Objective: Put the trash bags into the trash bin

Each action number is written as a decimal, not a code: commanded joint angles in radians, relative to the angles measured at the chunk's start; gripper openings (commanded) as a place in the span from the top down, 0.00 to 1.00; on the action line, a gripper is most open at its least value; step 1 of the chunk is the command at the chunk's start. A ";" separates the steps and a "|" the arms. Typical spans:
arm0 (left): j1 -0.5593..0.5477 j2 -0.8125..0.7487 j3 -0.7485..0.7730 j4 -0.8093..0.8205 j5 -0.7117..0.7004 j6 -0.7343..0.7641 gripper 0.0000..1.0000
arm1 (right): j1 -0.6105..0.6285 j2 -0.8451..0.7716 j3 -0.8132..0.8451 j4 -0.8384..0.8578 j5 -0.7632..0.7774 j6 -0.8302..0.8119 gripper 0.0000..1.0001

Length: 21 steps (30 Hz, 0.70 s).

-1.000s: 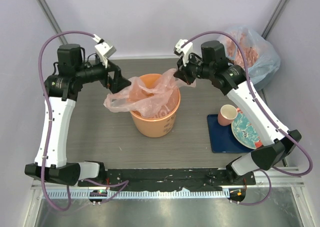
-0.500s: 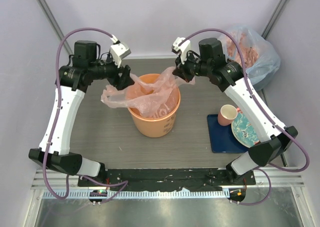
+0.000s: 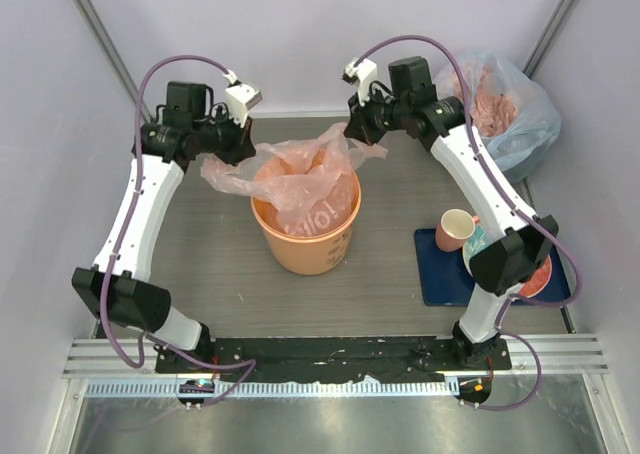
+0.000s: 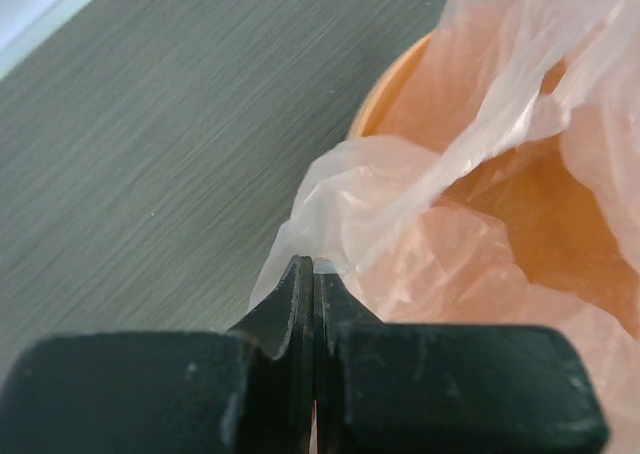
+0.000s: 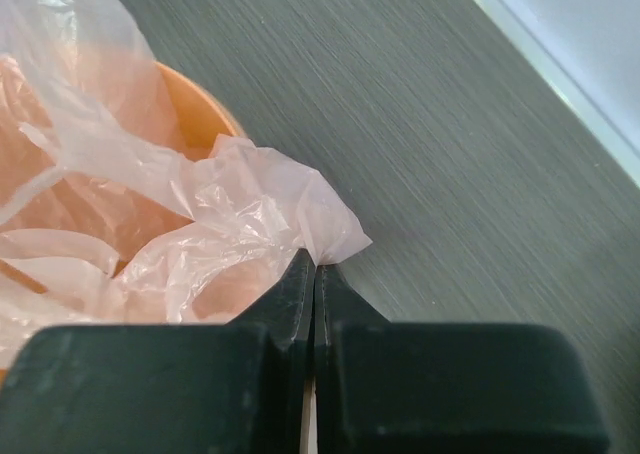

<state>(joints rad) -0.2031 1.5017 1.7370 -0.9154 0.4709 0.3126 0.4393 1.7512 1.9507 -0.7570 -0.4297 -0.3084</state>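
Note:
The pale-pink trash bag hangs stretched over the mouth of the orange trash bin, its lower part sagging inside. My left gripper is shut on the bag's left edge, above the bin's left rim. In the left wrist view the gripper pinches a fold of the bag beside the bin's rim. My right gripper is shut on the bag's right corner, above the bin's far right rim. In the right wrist view that gripper holds the bag's corner beside the bin.
A bluish-clear sack stuffed with pink plastic sits at the back right corner. A pink cup and a patterned plate rest on a dark blue mat at the right. Grey walls close in on three sides.
My left gripper has gone from open to shut on the bag's left edge and moved down and right. The right arm moved its corner toward the back. The bag now spreads wider over the bin.

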 commanded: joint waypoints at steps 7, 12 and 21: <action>0.039 0.153 -0.063 0.087 -0.026 -0.187 1.00 | -0.108 0.205 0.226 -0.237 -0.210 0.100 0.99; 0.039 0.140 -0.145 0.085 -0.017 -0.207 1.00 | -0.146 0.222 0.199 -0.350 -0.297 0.068 0.99; 0.083 0.057 -0.237 0.101 0.101 -0.288 0.86 | -0.181 0.140 0.094 -0.412 -0.348 -0.021 0.84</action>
<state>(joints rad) -0.1707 1.6325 1.5059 -0.8268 0.5041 0.0803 0.2913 1.9789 2.0506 -1.1049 -0.7391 -0.2874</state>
